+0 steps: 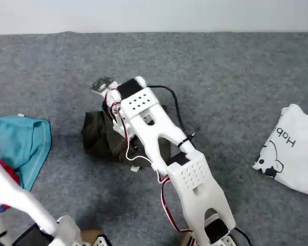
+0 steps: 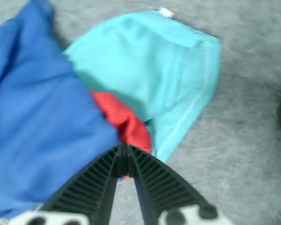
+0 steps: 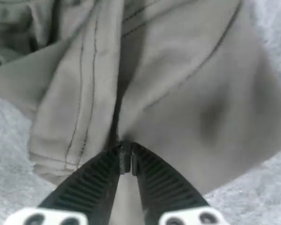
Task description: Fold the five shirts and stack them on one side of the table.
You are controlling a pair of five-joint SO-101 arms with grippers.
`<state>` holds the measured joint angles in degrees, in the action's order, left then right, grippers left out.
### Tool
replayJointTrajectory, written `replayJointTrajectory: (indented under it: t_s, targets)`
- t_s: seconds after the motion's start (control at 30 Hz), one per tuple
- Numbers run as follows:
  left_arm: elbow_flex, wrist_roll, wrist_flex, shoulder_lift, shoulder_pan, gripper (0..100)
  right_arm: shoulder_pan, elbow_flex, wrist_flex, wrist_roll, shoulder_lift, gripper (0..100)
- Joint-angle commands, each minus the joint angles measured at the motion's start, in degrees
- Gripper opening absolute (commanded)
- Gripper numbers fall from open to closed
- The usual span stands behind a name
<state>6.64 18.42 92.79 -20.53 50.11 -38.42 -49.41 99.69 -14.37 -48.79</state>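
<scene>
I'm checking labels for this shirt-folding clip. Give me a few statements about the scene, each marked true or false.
1. The white shirt lies alone at the high view's right edge. True.
2. The right end effector hangs open over bare table. False: it is shut, pinching the olive shirt.
3. The blue shirt, red shirt and teal shirt lie together in one pile. True.
4. The olive shirt rests on the teal shirt. False: they lie apart, with bare table between them.
5. The left end effector is open. False: it is shut, its tips at the red shirt.
</scene>
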Motion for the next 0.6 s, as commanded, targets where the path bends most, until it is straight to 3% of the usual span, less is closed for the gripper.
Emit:
replayJointTrajectory:
  t_s: [0.0, 0.13, 0.27, 0.57]
  targets:
    - [-3.03, -0.18, 0.97, -1.93, 3.25, 1, -5.85, -2.9, -1.1, -0.7, -0.04, 1.0]
    - [-3.03, -0.18, 0.7, -1.93, 5.01, 1, -12.26, -3.78, -4.09, -0.97, 1.45, 1.0]
    - [-3.03, -0.09, 0.88, -1.93, 5.01, 1, -13.67, -8.44, -2.33, -0.79, 4.0, 1.0]
    - [-2.95, -0.09, 0.88, -1.85, 4.92, 1, -3.74, -16.79, 1.8, -1.05, 5.05, 1.1]
